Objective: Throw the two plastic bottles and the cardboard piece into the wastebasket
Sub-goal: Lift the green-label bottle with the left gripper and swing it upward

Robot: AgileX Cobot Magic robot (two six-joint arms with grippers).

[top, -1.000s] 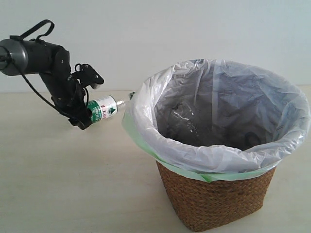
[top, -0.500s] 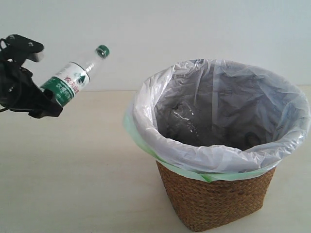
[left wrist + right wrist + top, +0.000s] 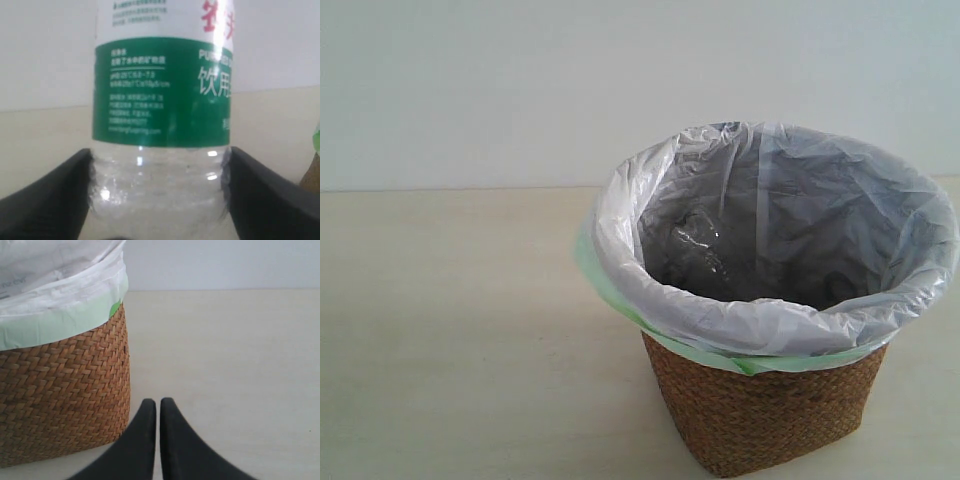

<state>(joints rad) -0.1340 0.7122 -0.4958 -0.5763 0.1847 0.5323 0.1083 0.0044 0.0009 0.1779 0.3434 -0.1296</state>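
A pale, matte cream table (image 3: 450,330) runs back to a bare white wall (image 3: 520,90), and on it stands the round wastebasket (image 3: 760,410). Its brown wicker is woven in a tight herringbone and tapers toward the base. A thin, crinkled white bag (image 3: 720,320) lines it and folds out over the rim, with a light green edge showing below the fold. Deep inside, against the shadowed plastic, lies a clear bottle (image 3: 698,243), its ribbed body catching the light. A dark shape near the far side of the lining is too dim for me to name. From the exterior camera neither of my arms shows. My left gripper (image 3: 160,172) clasps the green-label bottle (image 3: 160,90) by its ridged, transparent lower body. One black finger (image 3: 50,195) presses each side, and the glossy green and white label with printed characters rises above them. A sliver of wicker and green plastic shows at the edge of that wrist view. My right gripper (image 3: 158,407) hangs well above the table, some way off from the basket's woven wall, its two tapered black fingers pressed together with nothing between them.
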